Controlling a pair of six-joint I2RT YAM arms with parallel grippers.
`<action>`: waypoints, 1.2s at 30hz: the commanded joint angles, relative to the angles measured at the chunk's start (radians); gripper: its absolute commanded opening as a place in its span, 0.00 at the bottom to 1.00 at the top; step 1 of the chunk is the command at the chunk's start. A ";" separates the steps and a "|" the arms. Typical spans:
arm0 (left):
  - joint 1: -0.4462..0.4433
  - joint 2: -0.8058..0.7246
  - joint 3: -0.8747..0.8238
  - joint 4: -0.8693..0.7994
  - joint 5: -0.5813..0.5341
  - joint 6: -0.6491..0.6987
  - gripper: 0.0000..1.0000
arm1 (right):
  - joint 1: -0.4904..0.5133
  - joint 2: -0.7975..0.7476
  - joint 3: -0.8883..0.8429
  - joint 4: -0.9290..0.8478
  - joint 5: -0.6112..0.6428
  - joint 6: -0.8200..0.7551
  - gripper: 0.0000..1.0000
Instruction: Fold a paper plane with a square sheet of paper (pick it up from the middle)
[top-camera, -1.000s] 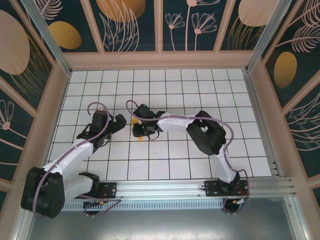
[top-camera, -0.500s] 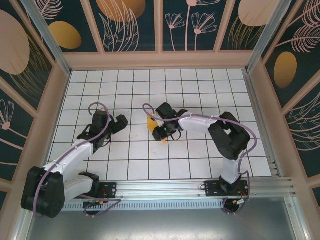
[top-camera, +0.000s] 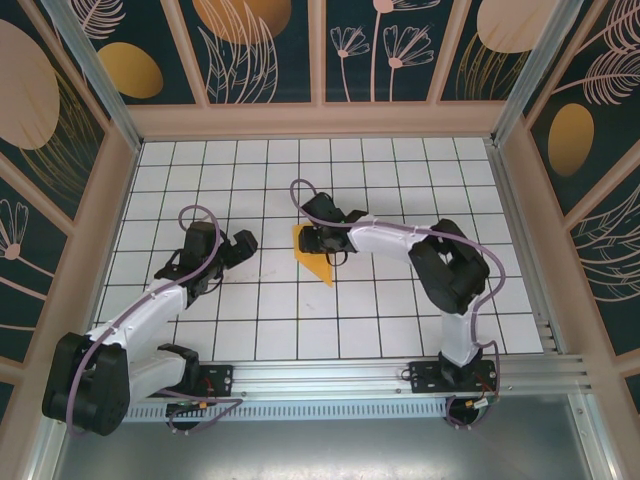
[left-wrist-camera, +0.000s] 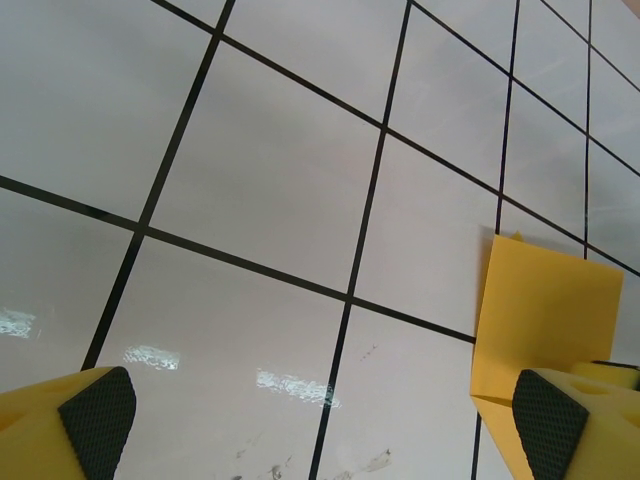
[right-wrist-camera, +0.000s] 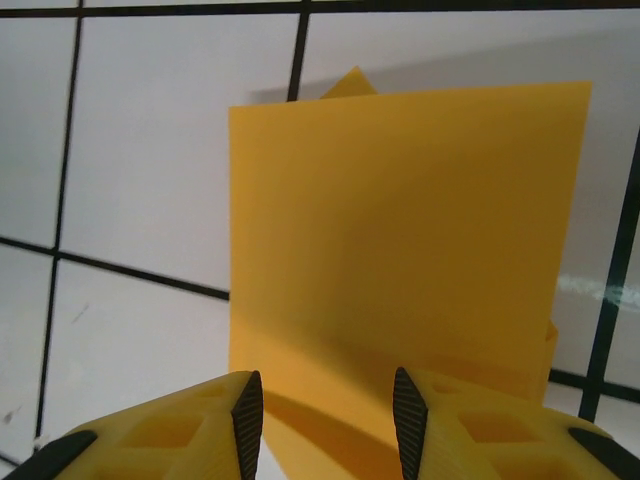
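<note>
On the white grid table (top-camera: 400, 320), a folded sheet of paper (top-camera: 312, 264) in orange-yellow lies flat near the middle, its narrow pointed end toward the arms' bases. The right gripper (top-camera: 318, 245) hangs over the far part of the sheet, reaching in from the sheet's right. Seen from the right wrist, the sheet (right-wrist-camera: 400, 230) spreads out ahead of the right gripper (right-wrist-camera: 322, 415), whose two yellow fingers (right-wrist-camera: 245, 415) stand apart above the paper near its fold line, with a gap between them and nothing pinched. A small tip of a lower layer pokes out past the sheet's far edge there. The left gripper (top-camera: 243, 243) waits to the sheet's left, apart from it, over bare tiles. In the left wrist view its fingers are spread wide around empty table, the left gripper (left-wrist-camera: 320, 420) holding nothing, and a corner of the sheet (left-wrist-camera: 545, 310) shows just beyond the right-hand pad (left-wrist-camera: 548, 432).
</note>
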 joint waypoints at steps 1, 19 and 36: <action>0.008 0.003 -0.017 0.036 0.031 0.004 0.99 | -0.002 0.038 0.050 -0.045 0.069 0.040 0.43; 0.008 0.014 -0.031 0.084 0.113 0.003 0.99 | -0.037 0.021 0.069 0.021 -0.242 -0.115 0.42; -0.002 0.032 -0.111 0.238 0.263 -0.095 0.98 | -0.041 -0.188 -0.206 0.119 -0.353 -0.051 0.25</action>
